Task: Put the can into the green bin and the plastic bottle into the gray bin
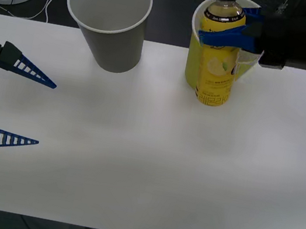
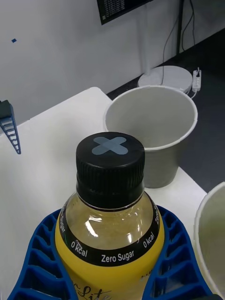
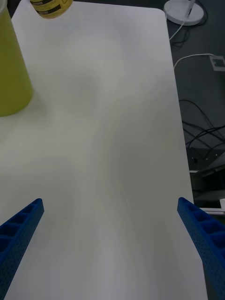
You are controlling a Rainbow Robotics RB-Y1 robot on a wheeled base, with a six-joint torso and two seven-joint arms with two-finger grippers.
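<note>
The right gripper [image 1: 233,35] is clenched on the plastic bottle [image 1: 218,55] just below its black cap, and the bottle is held upright, seemingly lifted off the white table [image 1: 150,161], directly in front of the green bin [image 1: 193,68]. The carry of the bottle is judged to be in hand, so a sideways move toward the robot's left is called for, until the bottle is brought above the gray bin [image 1: 112,18] and can be released. The left gripper [image 1: 21,106] is parked open over the table's left edge, and no can is seen among the 2 bins.
</note>
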